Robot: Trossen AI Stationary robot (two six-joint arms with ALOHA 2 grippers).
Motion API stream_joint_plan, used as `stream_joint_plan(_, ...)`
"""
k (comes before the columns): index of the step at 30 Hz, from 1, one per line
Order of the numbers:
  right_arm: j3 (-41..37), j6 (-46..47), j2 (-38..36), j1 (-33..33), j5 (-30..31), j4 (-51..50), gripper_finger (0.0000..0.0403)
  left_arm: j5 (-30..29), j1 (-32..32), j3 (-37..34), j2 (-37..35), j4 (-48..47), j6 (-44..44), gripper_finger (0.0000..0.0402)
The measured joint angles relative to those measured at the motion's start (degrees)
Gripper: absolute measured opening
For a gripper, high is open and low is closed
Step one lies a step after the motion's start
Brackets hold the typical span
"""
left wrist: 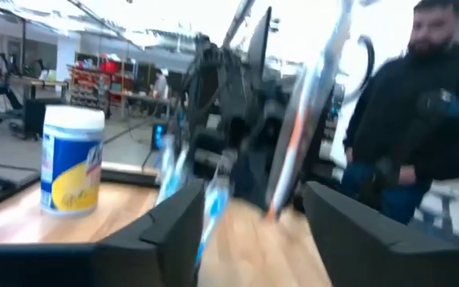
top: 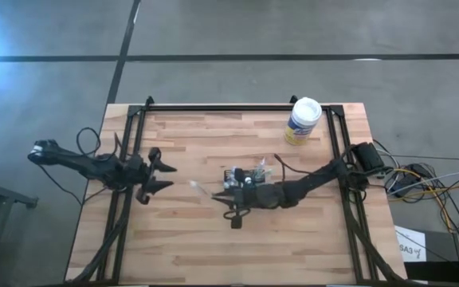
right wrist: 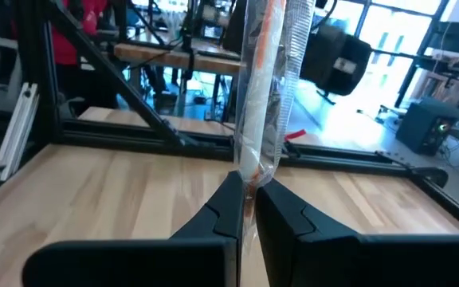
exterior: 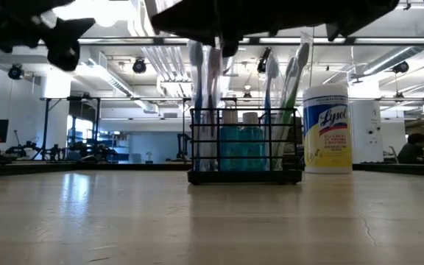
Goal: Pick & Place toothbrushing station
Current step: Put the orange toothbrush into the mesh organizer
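The toothbrushing station [exterior: 245,147], a black wire holder with toothbrushes and blue bottles, stands on its base near the table's middle [top: 245,174]; my right arm partly covers it from above. My right gripper [right wrist: 249,187] [top: 213,192] is just left of the station, shut on a clear-wrapped toothbrush with orange in it [right wrist: 261,88] [left wrist: 305,104]. Toward the table's left edge, my left gripper [left wrist: 249,203] [top: 164,175] is open and faces that toothbrush, its fingers apart from it. My right gripper pinches the wrapped toothbrush's lower end [right wrist: 250,169] between its two fingers. The fingers lie level and come from the table's right side. The toothbrush rises from the fingertips, tilted, and is lifted clear of the table.
A white-lidded, yellow-labelled wipes canister [top: 303,119] [exterior: 328,129] [left wrist: 72,159] stands at the table's far right. Black frame rails [top: 213,108] run along the table's edges. A person in a dark top [left wrist: 421,119] is beyond the table. Bare wood lies at the near side [top: 213,247].
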Motion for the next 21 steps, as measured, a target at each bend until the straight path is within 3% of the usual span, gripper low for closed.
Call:
stream_joint_plan(4, 2.38, -1.27, 0.0, -0.7, 0.0, -2.38, 0.0018, -0.42, 0.0, 5.63, 4.72, 1.41, -1.07, 0.0242)
stream_joint_plan(11, 5.43, -4.61, 0.0, -0.91, -0.11, -5.73, 0.0018, -0.42, 0.0, 14.09, 12.62, 1.16, 4.8, 0.0243)
stream_joint_plan(21, 5.92, -4.28, 0.0, -1.14, 0.0, -7.07, 0.0018, 3.52, -0.07, 20.65, 26.24, 0.88, 3.13, 0.0243)
